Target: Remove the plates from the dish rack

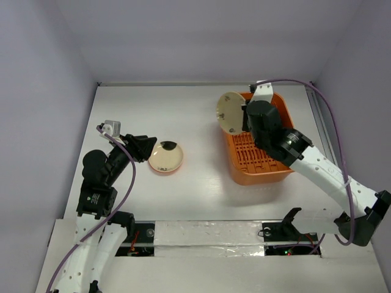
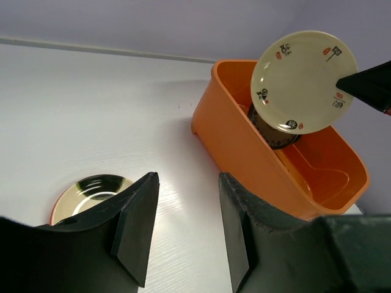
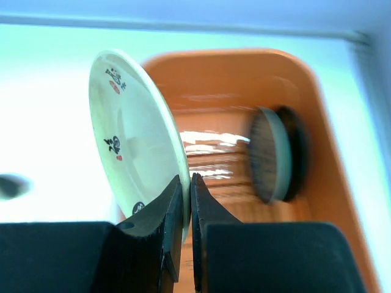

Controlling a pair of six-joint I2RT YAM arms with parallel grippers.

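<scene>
The white table (image 1: 201,110) is carrying the orange dish rack (image 1: 256,177) at its far right. The right gripper (image 3: 187,183) is hanging over the rack's left end, its jaws clamping the rim of a cream plate (image 1: 230,111) raised on edge. The left gripper (image 2: 187,180) is hovering, jaws apart, just beside an orange-rimmed plate (image 1: 166,157) lying flat on the table. Two darker plates (image 3: 275,162) are standing on edge inside the rack.

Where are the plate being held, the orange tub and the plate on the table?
Cream plate (image 2: 303,79): left wrist view, middle of its face.
Orange dish rack (image 1: 259,177): top view, near wall.
Plate on the table (image 1: 165,157): top view, its centre.
</scene>
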